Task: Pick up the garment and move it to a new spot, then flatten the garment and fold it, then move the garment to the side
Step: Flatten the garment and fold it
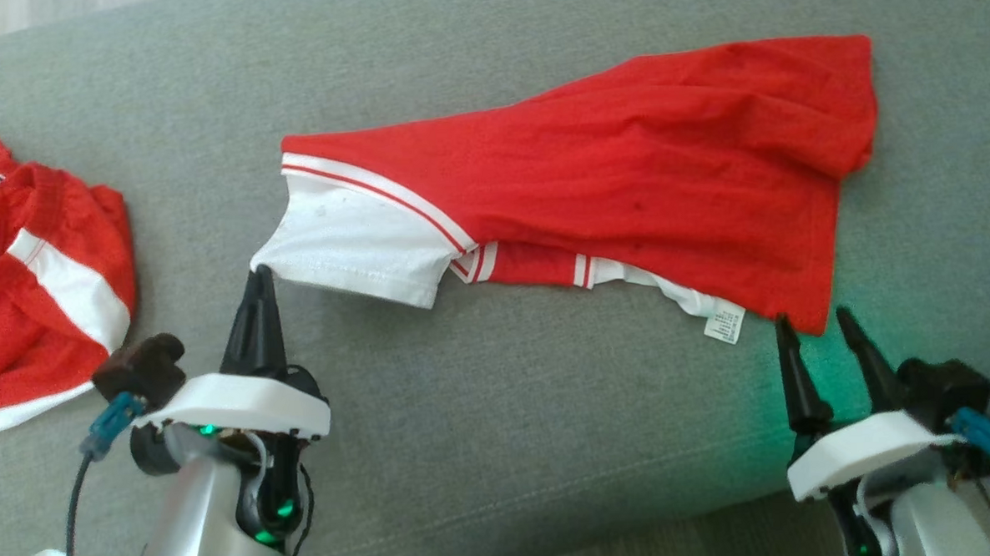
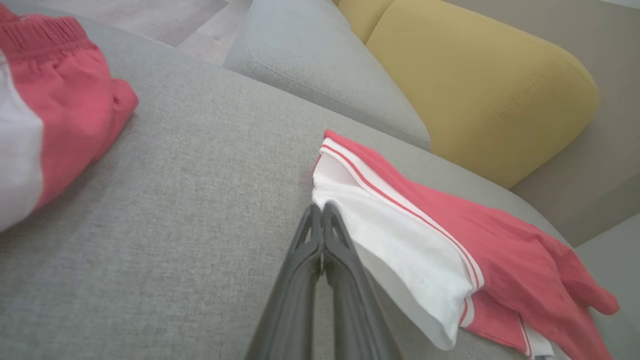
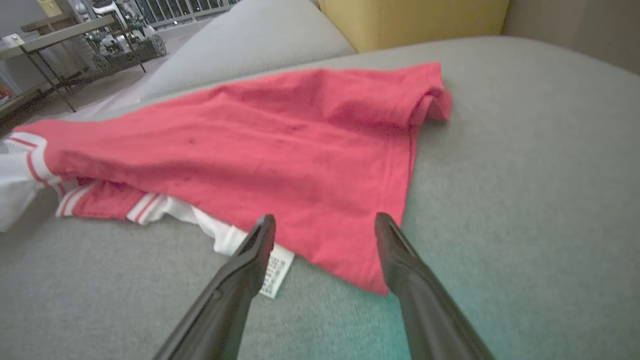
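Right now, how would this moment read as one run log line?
phase: grasp garment | left gripper: shut on white sleeve corner | right gripper: open, at red hem corner | other clothing: left on sofa

I find open grey cushion (image 1: 509, 411) in front of the shirt (image 1: 640, 163). A second red garment (image 1: 35, 273) crowds the left end.

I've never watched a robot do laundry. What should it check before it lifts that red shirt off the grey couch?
1. Left gripper shut on the white sleeve of the shirt, at its corner: ok.
2. Right gripper gripping the red hem corner: not ok; jaws open, corner between the fingers.
3. Shirt lying flat: not ok; wrinkled, far corner folded over.
4. Other red garment apart from the shirt: ok.
5. Free couch space for a new spot: ok.
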Controlling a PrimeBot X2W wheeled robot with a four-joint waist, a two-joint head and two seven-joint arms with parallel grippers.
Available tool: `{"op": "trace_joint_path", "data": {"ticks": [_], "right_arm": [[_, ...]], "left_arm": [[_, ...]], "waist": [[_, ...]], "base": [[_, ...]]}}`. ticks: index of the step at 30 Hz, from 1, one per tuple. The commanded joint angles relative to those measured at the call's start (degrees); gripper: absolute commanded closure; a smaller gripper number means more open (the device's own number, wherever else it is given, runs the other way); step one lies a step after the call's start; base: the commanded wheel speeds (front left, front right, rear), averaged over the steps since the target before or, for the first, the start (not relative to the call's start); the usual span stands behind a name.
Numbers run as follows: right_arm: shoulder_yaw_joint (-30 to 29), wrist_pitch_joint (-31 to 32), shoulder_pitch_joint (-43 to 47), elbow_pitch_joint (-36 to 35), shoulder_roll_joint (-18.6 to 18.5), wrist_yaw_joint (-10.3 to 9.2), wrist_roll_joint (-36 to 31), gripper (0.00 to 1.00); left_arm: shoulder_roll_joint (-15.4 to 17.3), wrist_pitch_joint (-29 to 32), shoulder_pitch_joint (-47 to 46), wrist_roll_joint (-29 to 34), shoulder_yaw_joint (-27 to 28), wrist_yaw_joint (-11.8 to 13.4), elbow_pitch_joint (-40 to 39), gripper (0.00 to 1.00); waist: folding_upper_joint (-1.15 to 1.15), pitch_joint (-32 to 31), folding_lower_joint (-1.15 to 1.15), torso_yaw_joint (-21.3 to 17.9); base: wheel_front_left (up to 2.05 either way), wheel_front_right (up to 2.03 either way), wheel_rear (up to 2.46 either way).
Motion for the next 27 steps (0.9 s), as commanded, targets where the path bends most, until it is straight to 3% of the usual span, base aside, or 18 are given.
{"op": "trace_joint_path", "data": {"ticks": [1,8,19,27], "right_arm": [[1.12,-0.53,-1.28,0.08,-0.31,-0.01,0.70,0.00],[-1.77,-0.53,-5.44,8.58,-0.31,-0.01,1.73,0.00],[0.19,-0.53,-6.31,11.01,-0.31,-0.01,6.89,0.00],[-1.96,-0.53,-8.58,14.93,-0.31,-0.01,8.78,0.00]], "left_arm": [[0.61,-0.30,-1.33,0.75,2.37,-0.40,-2.43,1.00],[0.53,-0.30,-0.53,2.89,3.66,-0.99,-2.97,1.00],[0.80,-0.30,1.77,3.92,6.13,-1.03,-3.74,1.00],[0.72,-0.30,1.28,4.24,6.44,-1.13,-3.86,1.00]], "waist": [[0.00,-0.05,0.00,0.45],[0.00,0.08,0.00,1.33],[0.00,1.24,0.00,0.94],[0.00,2.03,0.00,1.70]], "base": [[0.00,0.00,0.00],[0.00,0.00,0.00],[0.00,0.00,0.00],[0.00,0.00,0.00]]}}
